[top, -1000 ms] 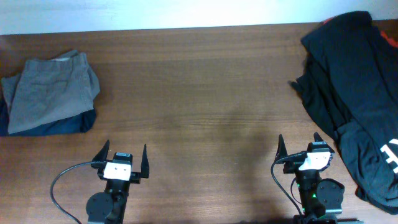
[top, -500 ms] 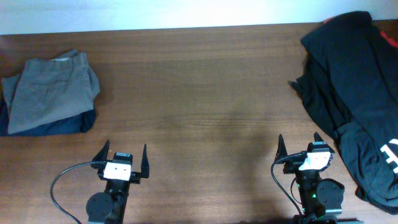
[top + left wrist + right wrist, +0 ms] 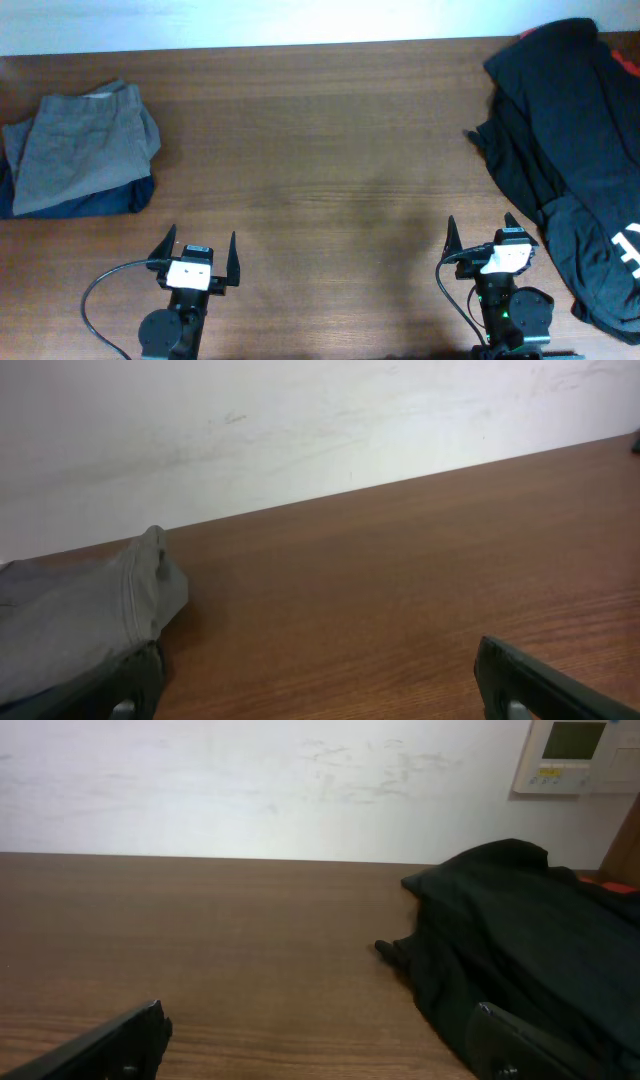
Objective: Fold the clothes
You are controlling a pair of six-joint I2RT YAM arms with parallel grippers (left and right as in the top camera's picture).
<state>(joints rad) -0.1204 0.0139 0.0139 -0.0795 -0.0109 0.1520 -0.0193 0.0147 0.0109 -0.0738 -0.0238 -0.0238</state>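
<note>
Both the left gripper (image 3: 198,246) and the right gripper (image 3: 489,238) stand spread and empty at the near edge of the table (image 3: 320,130), so the right should pinch one outer hem of the black clothes (image 3: 565,150) heaped beside it, not the folded grey-on-navy stack (image 3: 85,150) far left.

**Soft, even light; near edges blurred**

The overhead view is evenly and moderately lit, with a pale, washed-out strip along the 12 o'clock edge. The table (image 3: 330,150) carries a faint dull sheen near the centre. Shadows are soft: a thin dark rim lies under the grey garment (image 3: 80,145) at 9 o'clock. The black clothes (image 3: 570,150) at 3 o'clock swallow most fold detail. In both wrist views the fingers (image 3: 540,685) (image 3: 100,1045) at 5 and 7 o'clock are out of focus, and the wall (image 3: 250,780) is bright and slightly grainy.
</note>
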